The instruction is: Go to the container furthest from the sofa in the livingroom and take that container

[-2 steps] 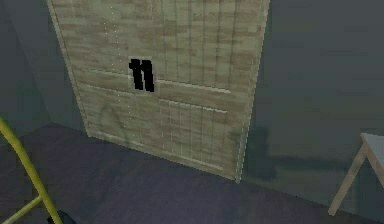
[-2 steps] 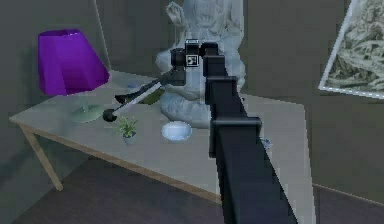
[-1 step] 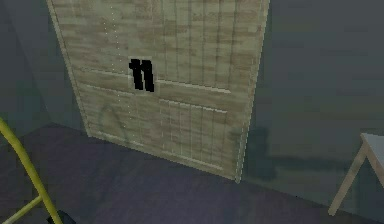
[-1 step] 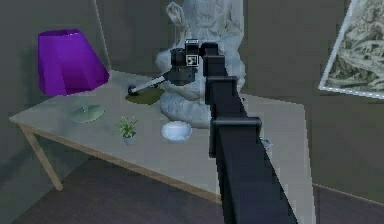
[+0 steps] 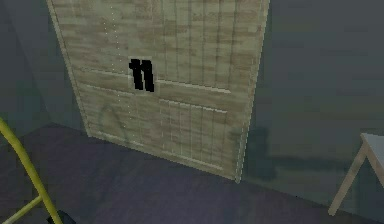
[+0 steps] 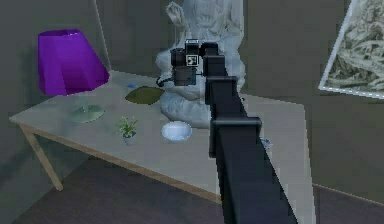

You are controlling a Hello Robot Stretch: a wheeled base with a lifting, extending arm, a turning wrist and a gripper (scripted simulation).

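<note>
Hand (image 6: pixel 170 72) and statue (image 6: pixel 205 25) overlap in the arm side view. The dark body sits left of two white squares (image 6: pixel 187 60) at the end of the arm (image 6: pixel 235 150). Its thin fingers blur into the pale stone behind, so I cannot tell whether it holds anything. The statue's top is cut off by the upper edge.

On the table (image 6: pixel 285 125), nearer than the hand and just left of the arm, lies a white bowl-like thing (image 6: pixel 177 131) (too small to call a container with confidence). It looks low and rounded, a little wider than tall, with its longer side running across the picture. Which way it faces is unclear.

Beside it stands a small plant (image 6: pixel 127 128), with a green flat thing (image 6: pixel 146 96) farther back. A purple lamp (image 6: pixel 70 62) stands toward the table's left end. A picture (image 6: pixel 355 50) hangs on the grey wall, cropped at the right.

The forward view has a pale wooden door (image 5: pixel 170 70) with a black handle (image 5: pixel 141 75) and a dark floor (image 5: pixel 150 190). A yellow bar (image 5: pixel 25 170) crosses the lower left, and a pale table corner (image 5: pixel 368 150) is clipped at the right edge.
</note>
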